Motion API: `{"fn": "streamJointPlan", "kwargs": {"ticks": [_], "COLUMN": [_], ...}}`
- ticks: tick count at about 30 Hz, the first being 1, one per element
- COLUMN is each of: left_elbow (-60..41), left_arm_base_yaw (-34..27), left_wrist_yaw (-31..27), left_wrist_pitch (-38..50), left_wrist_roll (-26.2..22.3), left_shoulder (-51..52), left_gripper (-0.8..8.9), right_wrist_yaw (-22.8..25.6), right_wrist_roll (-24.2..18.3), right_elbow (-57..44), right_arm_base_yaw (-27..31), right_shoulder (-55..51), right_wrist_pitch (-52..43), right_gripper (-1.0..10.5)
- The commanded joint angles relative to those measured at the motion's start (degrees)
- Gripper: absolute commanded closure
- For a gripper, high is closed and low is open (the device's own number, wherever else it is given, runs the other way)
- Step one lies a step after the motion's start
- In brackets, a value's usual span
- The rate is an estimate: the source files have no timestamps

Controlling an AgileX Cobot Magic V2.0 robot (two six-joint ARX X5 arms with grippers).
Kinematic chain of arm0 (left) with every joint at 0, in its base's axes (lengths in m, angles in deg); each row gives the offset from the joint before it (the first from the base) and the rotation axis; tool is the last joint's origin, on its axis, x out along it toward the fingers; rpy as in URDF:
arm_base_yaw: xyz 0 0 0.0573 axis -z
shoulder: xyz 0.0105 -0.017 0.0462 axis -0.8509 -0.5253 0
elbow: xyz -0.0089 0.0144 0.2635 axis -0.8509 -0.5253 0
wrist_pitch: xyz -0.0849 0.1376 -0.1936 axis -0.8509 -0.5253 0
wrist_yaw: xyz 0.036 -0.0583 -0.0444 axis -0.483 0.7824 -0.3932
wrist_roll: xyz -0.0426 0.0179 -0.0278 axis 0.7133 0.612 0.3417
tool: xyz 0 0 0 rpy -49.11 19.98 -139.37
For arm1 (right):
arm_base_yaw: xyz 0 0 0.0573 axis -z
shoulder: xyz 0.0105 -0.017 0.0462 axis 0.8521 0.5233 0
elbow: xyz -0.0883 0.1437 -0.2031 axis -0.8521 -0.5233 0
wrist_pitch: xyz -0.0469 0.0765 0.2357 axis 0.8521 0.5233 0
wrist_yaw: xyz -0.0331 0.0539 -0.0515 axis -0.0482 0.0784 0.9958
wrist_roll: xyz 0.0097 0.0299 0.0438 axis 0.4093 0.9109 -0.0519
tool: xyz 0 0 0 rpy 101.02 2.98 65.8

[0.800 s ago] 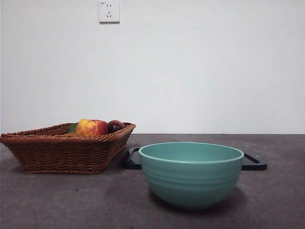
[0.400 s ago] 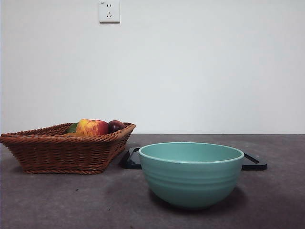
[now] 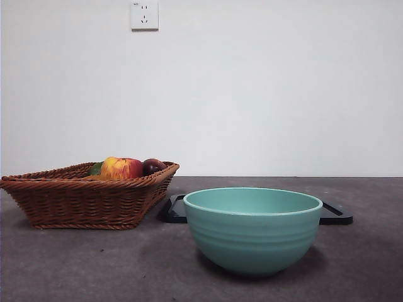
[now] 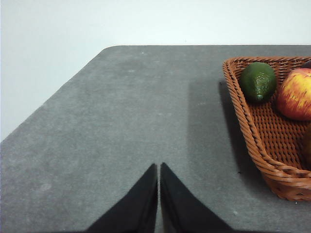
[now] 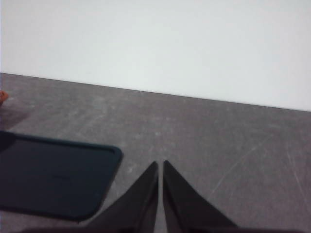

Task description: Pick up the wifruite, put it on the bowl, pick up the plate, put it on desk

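No readable text, label or number shows on anything here.

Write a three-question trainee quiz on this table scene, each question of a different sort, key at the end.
1. True or false: the bowl stands inside the wicker basket.
2. Multiple choice: the green fruit in the basket lies beside A) the red-and-yellow apple, B) the dark tray, C) the wall socket.
3. Fill in: the left pincer and the right pincer each hang over the bare desk with their jaws ____.

Key: 1 false, the bowl sits on the desk in front of the tray; 2 A; 3 shut.
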Motion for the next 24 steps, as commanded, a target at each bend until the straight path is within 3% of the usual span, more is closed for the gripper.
{"fn": "streamJointPlan", "kwargs": {"ticks": [1,16,24], "left_elbow": [-0.4,-0.4,-0.4], "left_arm_base_yaw": [-0.1,-0.1,-0.1], "left_wrist_yaw": [-0.3,-0.3,-0.3], "left_wrist_pitch": [-2.2,-2.2,-2.2], "left_wrist_roll": [-0.3,-0.3,-0.3], "left_shoulder": [0.1,0.1,0.1], "left_gripper": [8.06,8.06,8.06], "right_wrist_yaw": [0.2,0.5,0.4], "right_wrist_roll": [0.9,2.1,2.3], "right_elbow": [-1.6,-4.0,-4.0], "right_arm_base_yaw": [0.1,0.1,0.1], "right_shoulder": [-1.5,-3.2,-3.2], "right_wrist_pitch": [-0.6,7.7,7.5], "right_gripper": [9.4,9.4,9.4]}}
